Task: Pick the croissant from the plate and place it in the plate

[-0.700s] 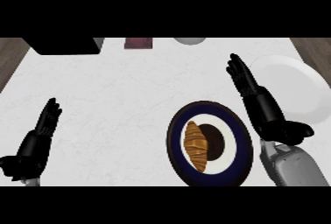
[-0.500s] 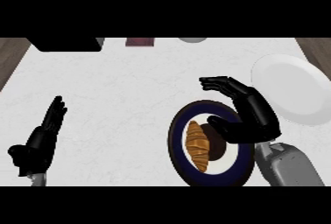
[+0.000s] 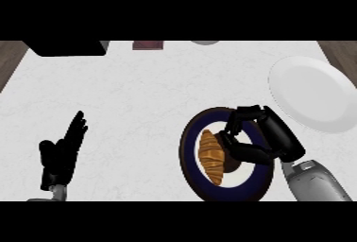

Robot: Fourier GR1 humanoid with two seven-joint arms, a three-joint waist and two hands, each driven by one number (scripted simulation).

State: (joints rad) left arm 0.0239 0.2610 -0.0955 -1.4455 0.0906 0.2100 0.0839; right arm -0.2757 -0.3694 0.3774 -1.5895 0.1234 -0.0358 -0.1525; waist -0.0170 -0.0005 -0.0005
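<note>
Golden croissant [image 3: 211, 156] on dark plate [image 3: 195, 182], just left of curled, empty right robot hand [image 3: 268, 137].

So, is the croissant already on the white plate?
No, the croissant lies on the dark blue plate, beside the right hand; the white plate holds nothing.

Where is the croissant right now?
In the head view, the croissant lies on the dark blue plate at lower right, just left of the right hand, whose fingers curl beside it. The white plate sits farther right.
</note>
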